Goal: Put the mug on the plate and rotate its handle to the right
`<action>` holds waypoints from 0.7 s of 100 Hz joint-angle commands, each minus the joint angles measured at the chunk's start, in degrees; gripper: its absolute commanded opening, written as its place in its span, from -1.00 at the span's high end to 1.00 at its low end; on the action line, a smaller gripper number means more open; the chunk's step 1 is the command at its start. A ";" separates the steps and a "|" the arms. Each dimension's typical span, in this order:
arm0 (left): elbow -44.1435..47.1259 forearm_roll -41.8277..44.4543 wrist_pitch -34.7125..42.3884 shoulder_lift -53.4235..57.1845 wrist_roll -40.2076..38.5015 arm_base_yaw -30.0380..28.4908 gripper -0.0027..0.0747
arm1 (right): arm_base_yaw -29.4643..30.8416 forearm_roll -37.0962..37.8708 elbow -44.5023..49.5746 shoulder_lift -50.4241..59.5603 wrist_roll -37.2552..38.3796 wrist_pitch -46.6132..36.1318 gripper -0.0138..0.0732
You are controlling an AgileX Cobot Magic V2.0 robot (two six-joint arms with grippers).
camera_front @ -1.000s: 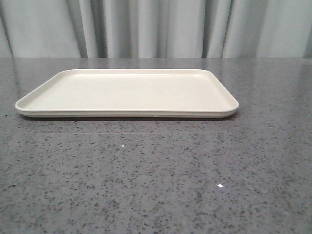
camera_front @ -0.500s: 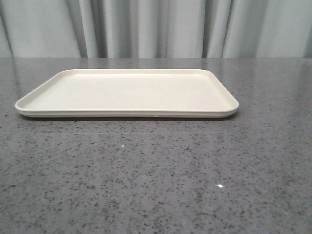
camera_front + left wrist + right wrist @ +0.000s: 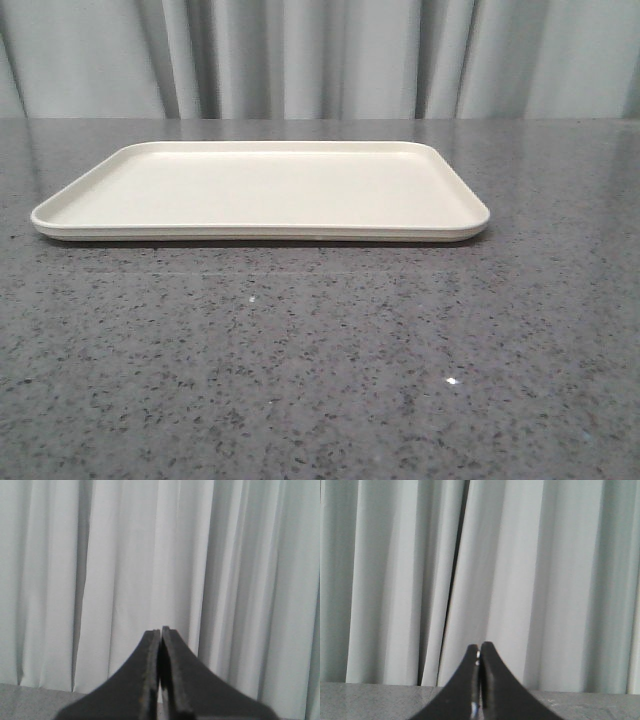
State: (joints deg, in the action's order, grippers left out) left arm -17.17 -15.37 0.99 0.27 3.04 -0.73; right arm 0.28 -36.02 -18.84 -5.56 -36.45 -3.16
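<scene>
The cream rectangular plate (image 3: 260, 190) lies flat on the grey speckled table in the front view, toward the back and a little left of centre, with nothing on it. The mug and its handle are out of view in every frame. Neither arm shows in the front view. In the left wrist view my left gripper (image 3: 161, 630) is shut with nothing between its black fingers, pointing at a white curtain. My right gripper (image 3: 480, 645) is likewise shut on nothing, aimed at the curtain above the table's far edge.
A pleated white curtain (image 3: 320, 55) hangs behind the table's back edge. The grey speckled tabletop (image 3: 320, 370) stretches in front of the plate and to both sides of it.
</scene>
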 commanded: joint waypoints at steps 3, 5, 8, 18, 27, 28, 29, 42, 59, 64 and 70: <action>-3.93 -0.38 1.98 -0.32 -0.57 -0.13 0.98 | 0.39 -0.05 -3.65 -2.29 -0.13 -2.59 0.82; -4.38 -0.38 1.78 -0.69 -0.57 -0.13 0.98 | 0.39 -0.05 -4.09 -2.43 -0.13 -2.54 0.82; -4.96 -0.38 1.67 -1.25 -0.57 -0.13 0.98 | 0.39 -0.05 -4.47 -2.73 -0.13 -2.42 0.82; -7.14 -0.38 1.03 -3.55 -0.57 -0.13 0.98 | 0.39 -0.05 -5.93 -3.77 -0.13 -1.54 0.82; -9.04 -0.38 0.94 -5.99 -0.57 -0.13 0.98 | 0.39 -0.05 -7.38 -4.86 -0.13 -0.30 0.82; -9.35 -0.38 0.94 -6.33 -0.57 -0.13 0.98 | 0.39 -0.05 -7.50 -4.99 -0.13 -0.30 0.82; -9.51 -0.38 0.94 -6.48 -0.57 -0.13 0.98 | 0.39 -0.05 -7.75 -5.20 -0.13 -0.13 0.82; -12.66 -0.38 0.36 -9.53 -0.57 -0.13 0.98 | 0.39 -0.05 -10.20 -6.96 -0.13 0.59 0.82; -16.38 -0.38 -0.01 -12.90 -0.57 -0.13 0.98 | 0.39 -0.05 -14.57 -10.00 -0.13 2.54 0.82; -17.41 -0.38 -0.01 -13.87 -0.57 -0.13 0.98 | 0.39 -0.05 -16.33 -11.46 -0.13 4.03 0.82; -18.37 -0.38 -0.61 -14.73 -0.57 -0.13 0.98 | 0.39 -0.05 -18.16 -13.08 -0.13 5.58 0.82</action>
State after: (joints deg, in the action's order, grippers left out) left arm -32.55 -15.37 -2.55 -12.12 3.04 -0.73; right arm 0.28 -36.02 -32.91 -15.63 -36.37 3.34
